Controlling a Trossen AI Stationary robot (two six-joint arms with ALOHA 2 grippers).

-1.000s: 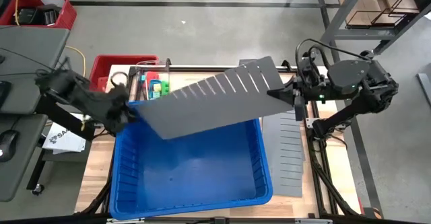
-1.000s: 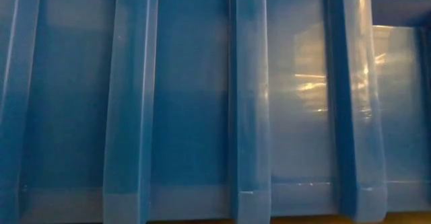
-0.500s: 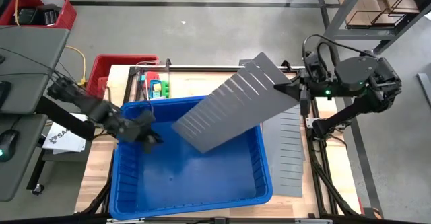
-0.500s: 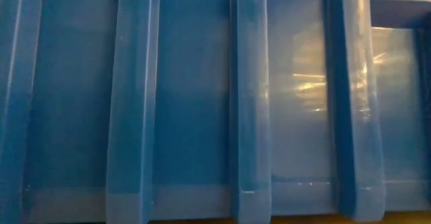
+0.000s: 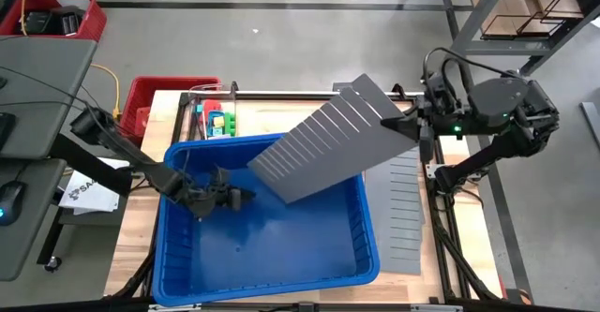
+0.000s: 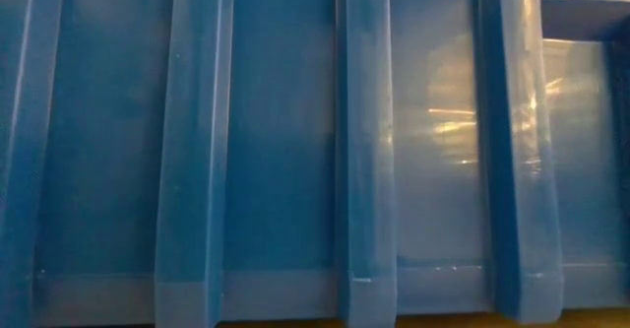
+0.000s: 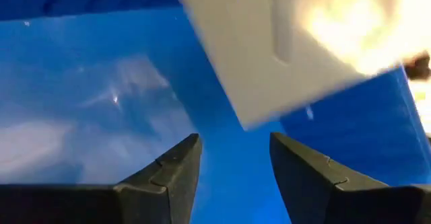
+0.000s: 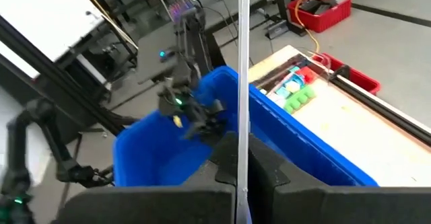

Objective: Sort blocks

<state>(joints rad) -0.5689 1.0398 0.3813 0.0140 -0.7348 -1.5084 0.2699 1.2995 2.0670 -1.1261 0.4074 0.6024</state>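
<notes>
A large blue bin [image 5: 272,276] fills the table's middle. My left gripper [image 5: 239,197] is open low inside it, above the bin floor, fingers [image 7: 176,163] empty, pointing at the low corner [image 7: 246,120] of a grey slotted divider panel [image 5: 323,148]. My right gripper [image 5: 412,129] is shut on that panel at the table's right. The panel slants down from it over the bin. Small coloured blocks [image 5: 217,121] lie in a clear tray at the far left, also in the right wrist view [image 8: 296,89]. My right gripper pinches the divider panel's right edge [image 5: 398,125] between its two fingers, coming level from the table's right. The right wrist view shows the panel edge-on [image 8: 242,83], standing upright between the fingers. The panel is lifted, its far end dipping into the bin's opening.
A second grey slotted panel [image 5: 403,209] lies flat on the table right of the bin. A red crate [image 5: 155,95] stands beyond the table's far left corner. The bin's ribbed wall [image 6: 295,151] blocks the whole low view.
My left gripper has come away from the panel's left end and sunk into the bin, moving toward the table's right and rolling. The panel, still held at its right end, has swung round, so its free end now lies nearer the bin's middle and lower.
</notes>
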